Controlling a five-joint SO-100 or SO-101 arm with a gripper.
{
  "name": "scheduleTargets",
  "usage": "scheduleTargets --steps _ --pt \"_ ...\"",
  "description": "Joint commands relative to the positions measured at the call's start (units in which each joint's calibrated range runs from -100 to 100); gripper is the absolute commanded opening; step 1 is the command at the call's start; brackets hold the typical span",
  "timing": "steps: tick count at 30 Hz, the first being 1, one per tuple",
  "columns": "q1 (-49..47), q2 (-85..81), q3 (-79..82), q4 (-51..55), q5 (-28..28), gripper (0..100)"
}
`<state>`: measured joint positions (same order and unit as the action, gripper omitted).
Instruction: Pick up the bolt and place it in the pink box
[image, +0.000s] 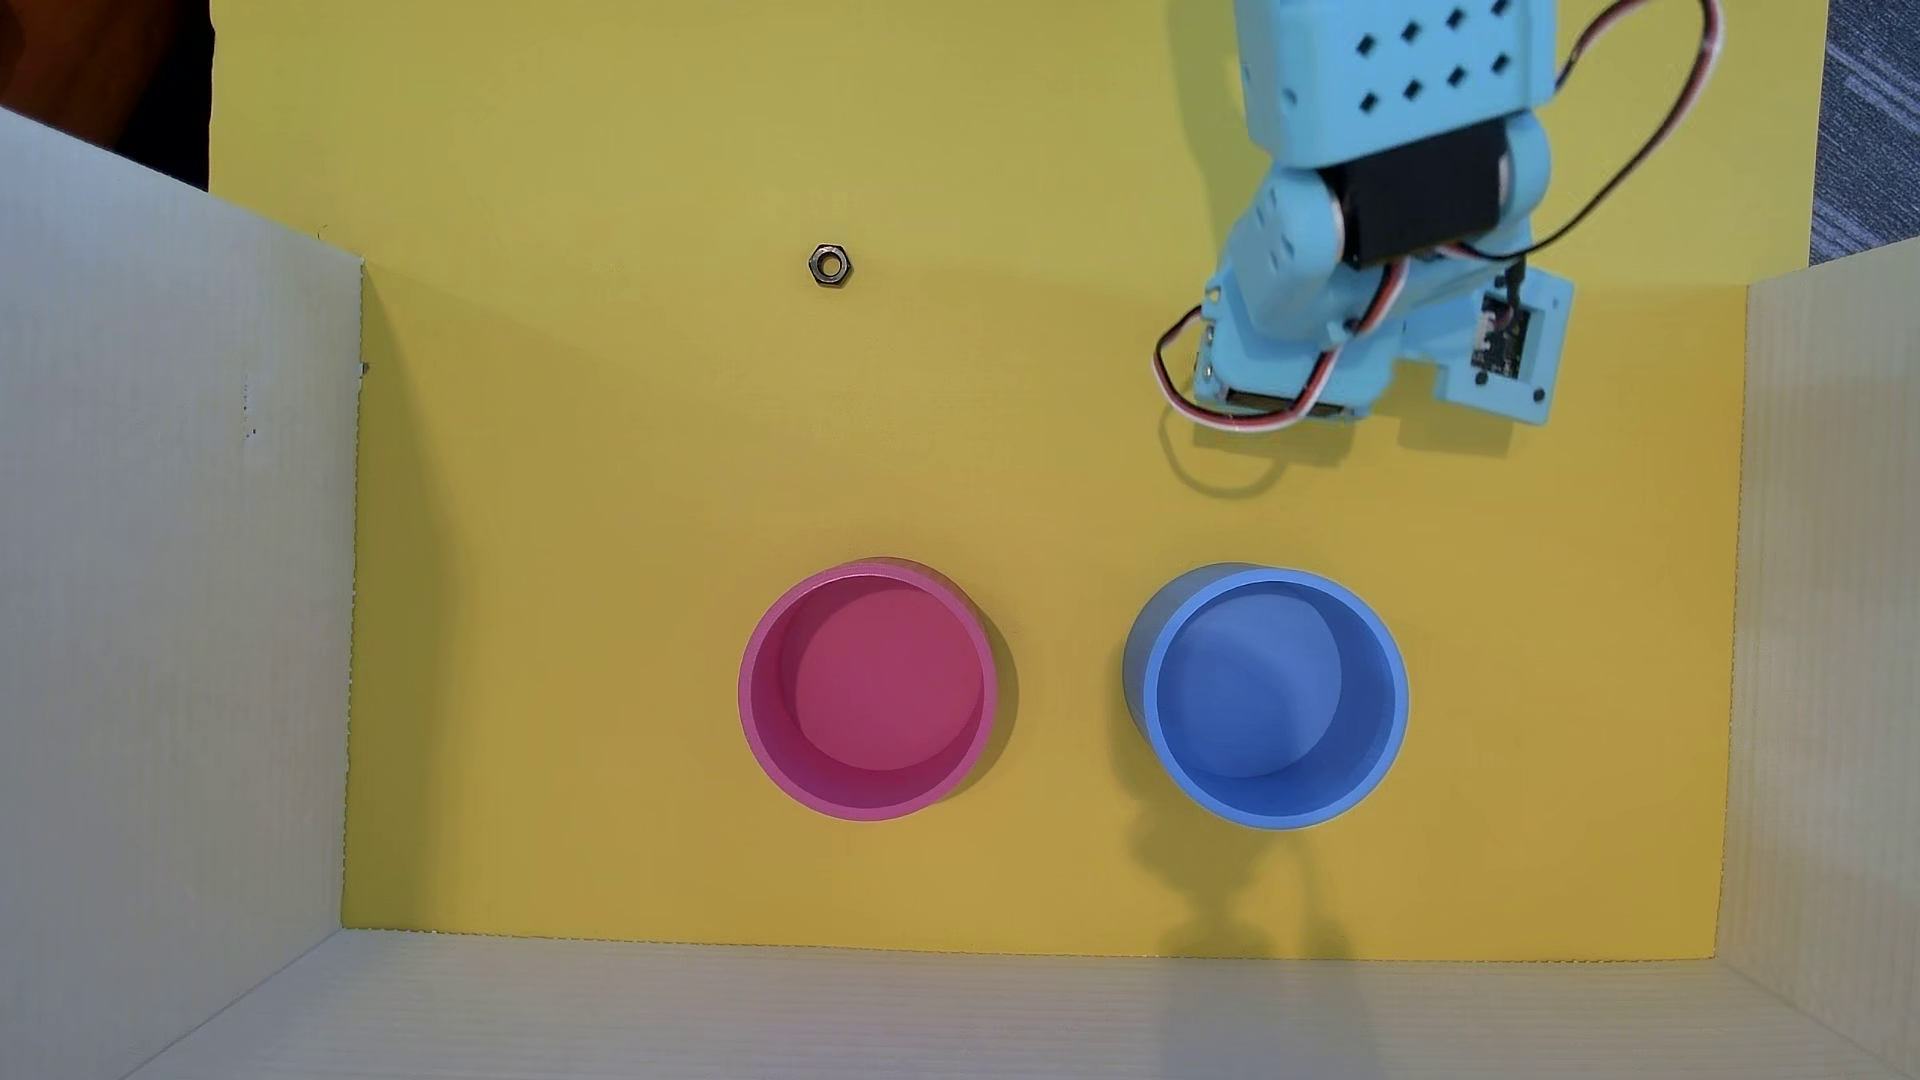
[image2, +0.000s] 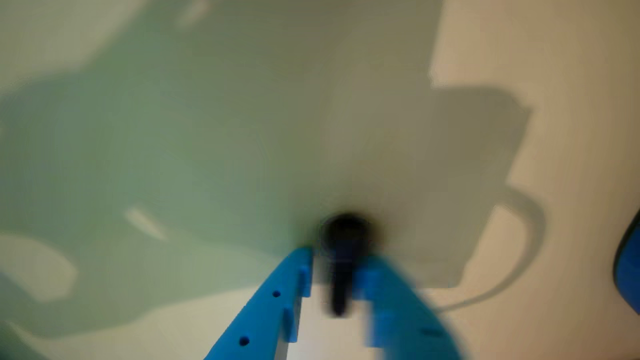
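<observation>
In the wrist view my gripper (image2: 334, 260) is closing on the bolt (image2: 345, 240), a small black screw. Its shaft is between the two blue fingers and its round head sticks out past the tips. The picture is blurred and the surface under it lies in the arm's shadow. In the overhead view the light blue arm (image: 1382, 208) is at the upper right and covers the fingers and the bolt. The pink box (image: 868, 691) is a round pink cup. It stands empty at the lower middle, well below and left of the arm.
A round blue cup (image: 1273, 696) stands empty right of the pink one, and its edge shows in the wrist view (image2: 631, 265). A grey hex nut (image: 829, 265) lies at the upper middle. White cardboard walls (image: 177, 582) close in the yellow floor on the left, right and bottom.
</observation>
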<state>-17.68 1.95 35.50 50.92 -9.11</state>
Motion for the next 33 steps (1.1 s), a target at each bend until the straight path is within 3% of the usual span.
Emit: scheduleTargets --steps 1,7,18,33 --pt "0.2 1.1 -0.5 -0.5 -0.3 1" --pt "3.3 -2.5 -0.6 -0.1 -0.2 1" --pt "13.6 -30.1 -0.6 3.8 0.3 1" --pt "22.5 -10.2 -32.7 4.0 1.5 1"
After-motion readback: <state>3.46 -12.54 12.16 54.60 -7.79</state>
